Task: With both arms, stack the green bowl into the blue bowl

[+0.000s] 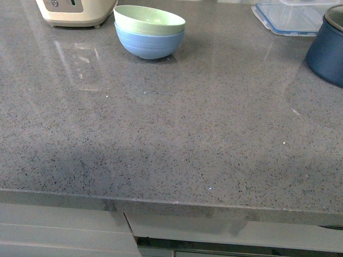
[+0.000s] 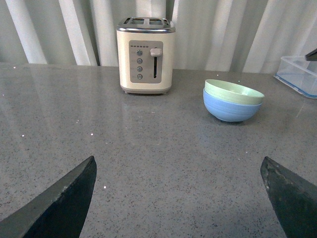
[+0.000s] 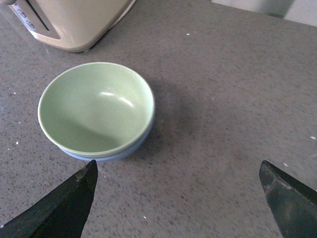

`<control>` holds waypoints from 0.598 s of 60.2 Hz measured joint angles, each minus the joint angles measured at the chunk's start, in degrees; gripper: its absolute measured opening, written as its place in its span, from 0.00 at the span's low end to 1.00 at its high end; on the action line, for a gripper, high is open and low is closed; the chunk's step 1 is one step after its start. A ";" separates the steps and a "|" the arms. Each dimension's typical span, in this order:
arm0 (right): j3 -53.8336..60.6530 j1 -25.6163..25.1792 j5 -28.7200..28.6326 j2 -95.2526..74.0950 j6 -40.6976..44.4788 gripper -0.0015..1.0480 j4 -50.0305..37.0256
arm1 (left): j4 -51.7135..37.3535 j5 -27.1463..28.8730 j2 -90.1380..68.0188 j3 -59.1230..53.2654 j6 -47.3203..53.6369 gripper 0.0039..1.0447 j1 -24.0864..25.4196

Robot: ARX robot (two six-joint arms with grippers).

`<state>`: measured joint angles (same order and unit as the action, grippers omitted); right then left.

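Mint green sits inside sky blue — the green bowl (image 1: 149, 20) is nested in the blue bowl (image 1: 149, 43), tilted a little so its rim rides higher on one side. The pair stands at the far edge of the speckled grey countertop (image 1: 177, 134), just beside the cream toaster (image 1: 75, 12) and well apart from the dark navy pot (image 1: 327, 49) and the clear lidded container (image 1: 286, 19) off to the right.

My right gripper (image 3: 178, 198) hangs above and just short of the stack, its fingers (image 3: 62, 206) spread wide with nothing between them; the bowls lie beyond the fingertips, nearer one finger than the other, not touched. My left gripper (image 2: 181, 198) is also spread and empty — low over the counter, well back from the bowls, which show ahead of it beside the toaster (image 2: 146, 55). From the front view neither of my arms is in sight.
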<state>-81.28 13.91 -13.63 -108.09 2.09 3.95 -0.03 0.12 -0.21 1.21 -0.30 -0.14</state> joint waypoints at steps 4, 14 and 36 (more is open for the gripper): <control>3.37 -2.40 -0.72 2.73 0.02 0.90 -0.70 | 0.00 0.00 0.00 0.00 0.00 0.94 0.00; 11.23 -9.14 -3.10 8.96 0.13 0.90 -2.38 | 0.00 0.00 0.00 0.00 0.00 0.94 0.00; 26.05 -24.92 -11.08 23.52 1.64 0.90 -5.03 | 0.00 0.00 0.00 0.00 0.00 0.94 0.00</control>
<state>-55.22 -11.00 -24.71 -84.58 3.73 -1.08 -0.03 0.12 -0.21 1.21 -0.30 -0.14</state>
